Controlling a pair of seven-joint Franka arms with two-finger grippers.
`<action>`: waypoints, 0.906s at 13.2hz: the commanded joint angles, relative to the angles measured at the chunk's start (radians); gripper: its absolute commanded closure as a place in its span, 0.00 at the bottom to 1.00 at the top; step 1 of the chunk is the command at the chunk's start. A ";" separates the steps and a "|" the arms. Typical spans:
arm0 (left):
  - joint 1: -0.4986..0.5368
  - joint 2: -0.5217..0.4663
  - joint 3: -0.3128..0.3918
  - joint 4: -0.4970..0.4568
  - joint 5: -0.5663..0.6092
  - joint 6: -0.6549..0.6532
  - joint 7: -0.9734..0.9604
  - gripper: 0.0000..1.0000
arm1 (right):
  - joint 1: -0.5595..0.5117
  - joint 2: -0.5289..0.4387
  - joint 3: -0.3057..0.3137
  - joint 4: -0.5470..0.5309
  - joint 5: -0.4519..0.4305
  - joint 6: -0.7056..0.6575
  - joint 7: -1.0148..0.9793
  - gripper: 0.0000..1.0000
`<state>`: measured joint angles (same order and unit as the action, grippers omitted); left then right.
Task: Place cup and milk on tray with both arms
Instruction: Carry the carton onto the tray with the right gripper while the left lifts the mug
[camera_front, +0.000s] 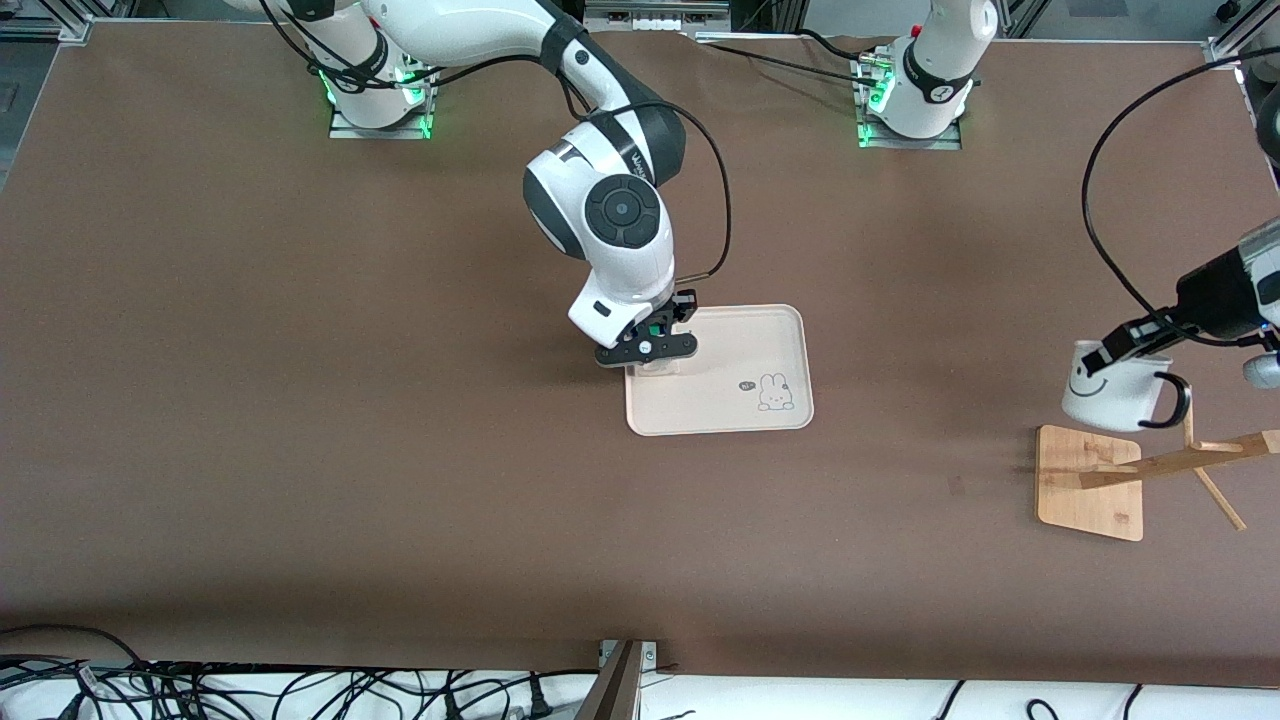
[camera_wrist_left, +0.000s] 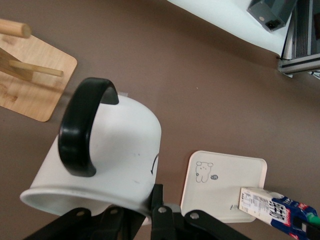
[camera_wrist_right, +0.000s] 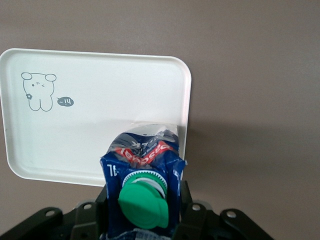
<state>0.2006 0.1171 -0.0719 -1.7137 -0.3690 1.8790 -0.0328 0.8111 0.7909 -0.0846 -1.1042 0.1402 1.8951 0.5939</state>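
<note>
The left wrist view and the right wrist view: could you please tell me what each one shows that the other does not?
Only the left wrist view shows the cup, held up by the left gripper with its black handle facing the camera, and the wooden rack base on the table.

Only the right wrist view shows the milk's green cap from above, and the right gripper shut on the carton over the tray's edge.

Both show the tray with its bunny drawing and the milk.

Brown table (camera_front: 300, 400) w/ tray (camera_front: 740, 400), rack base (camera_front: 1090, 490)
</note>
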 joint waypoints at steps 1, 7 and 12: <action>-0.024 0.047 -0.014 0.136 -0.021 -0.163 0.021 1.00 | 0.003 0.013 -0.004 0.032 -0.011 -0.011 0.020 0.46; -0.159 0.044 -0.051 0.172 0.062 -0.420 0.025 1.00 | 0.000 -0.021 -0.006 0.032 -0.024 -0.027 0.073 0.00; -0.213 0.113 -0.078 0.169 0.108 -0.462 0.014 1.00 | -0.134 -0.188 -0.012 0.030 -0.018 -0.154 0.025 0.00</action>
<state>0.0103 0.1692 -0.1510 -1.5801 -0.2799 1.4461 -0.0312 0.7644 0.6946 -0.1100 -1.0542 0.1263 1.8070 0.6524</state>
